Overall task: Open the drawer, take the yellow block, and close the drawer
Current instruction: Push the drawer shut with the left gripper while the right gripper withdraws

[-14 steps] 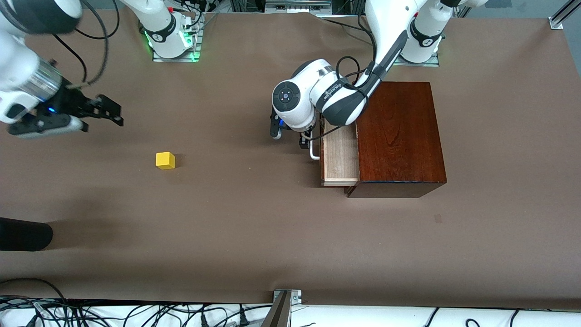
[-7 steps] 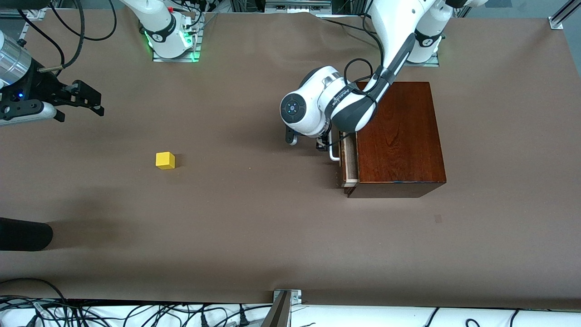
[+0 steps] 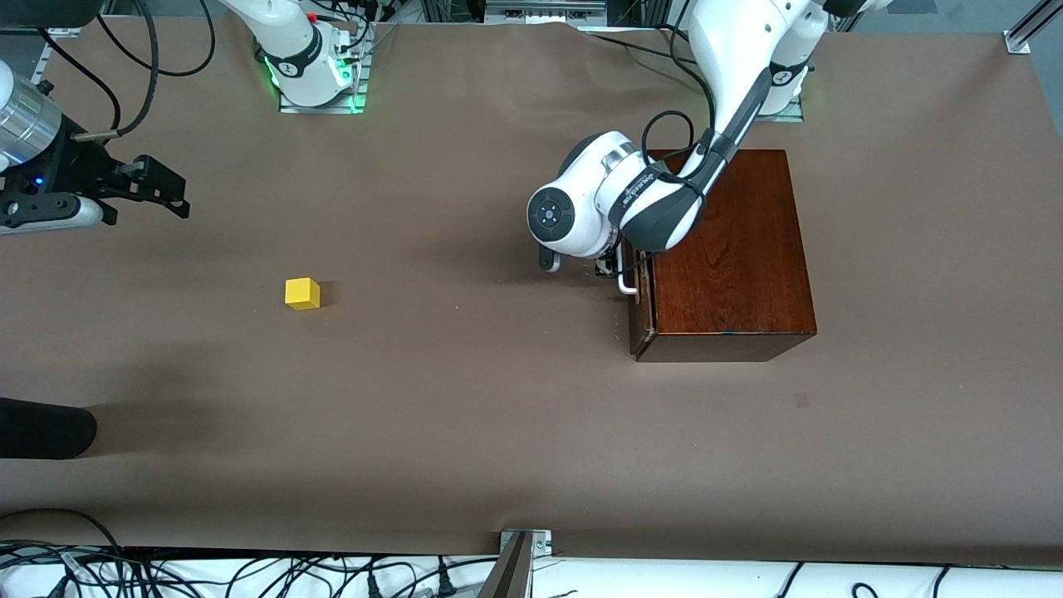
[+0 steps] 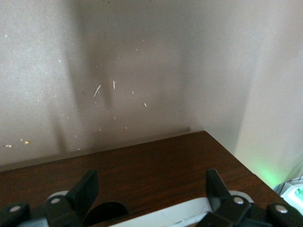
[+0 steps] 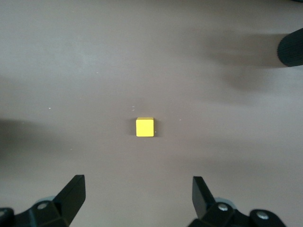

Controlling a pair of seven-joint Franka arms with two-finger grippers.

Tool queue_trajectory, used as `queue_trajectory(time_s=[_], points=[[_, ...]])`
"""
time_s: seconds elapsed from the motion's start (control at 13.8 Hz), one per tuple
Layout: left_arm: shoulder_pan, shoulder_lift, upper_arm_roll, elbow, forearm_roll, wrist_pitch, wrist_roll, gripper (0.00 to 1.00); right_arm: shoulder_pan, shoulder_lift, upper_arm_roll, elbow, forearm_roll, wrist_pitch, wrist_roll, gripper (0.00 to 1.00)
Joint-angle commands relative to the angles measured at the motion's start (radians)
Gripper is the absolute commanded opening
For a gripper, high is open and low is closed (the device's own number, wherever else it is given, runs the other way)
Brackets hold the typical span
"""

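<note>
The drawer (image 3: 639, 320) of the dark reddish-brown wooden box (image 3: 731, 249) is pushed almost shut. My left gripper (image 3: 612, 271) is at its white handle (image 3: 628, 287). In the left wrist view the gripper (image 4: 149, 189) is open, its fingers wide apart on either side of the handle (image 4: 175, 210), against the drawer front (image 4: 142, 163). The yellow block (image 3: 302, 293) sits on the bare table toward the right arm's end. My right gripper (image 3: 169, 193) is open and empty in the air over the table. Its wrist view shows the gripper (image 5: 137, 189) and the block (image 5: 145, 127) apart from it.
A black rounded object (image 3: 41, 428) lies at the table's edge at the right arm's end, nearer the front camera than the block; it also shows in the right wrist view (image 5: 291, 47). Cables and a metal bracket (image 3: 525, 544) run along the front edge.
The left gripper has pushed the drawer from open to almost shut, moving toward the box. The right gripper has drawn back toward the right arm's end of the table. The block has not moved.
</note>
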Motion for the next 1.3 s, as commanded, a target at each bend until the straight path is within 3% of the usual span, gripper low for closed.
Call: queue_trajectory(time_s=[0.0, 0.29, 1.23], points=[[0.027, -0.03, 0.013, -0.02, 0.057, -0.012, 0.045, 1.0, -0.001, 0.022, 0.007, 0.027, -0.025, -0.015, 0.026, 1.0], [0.026, -0.036, 0.013, -0.018, 0.066, -0.019, 0.041, 1.0, -0.001, 0.024, 0.01, 0.03, -0.063, -0.006, 0.025, 1.0], [0.024, -0.071, 0.003, 0.0, 0.049, -0.013, 0.019, 1.0, -0.003, 0.024, 0.007, 0.029, -0.055, 0.032, 0.026, 1.0]])
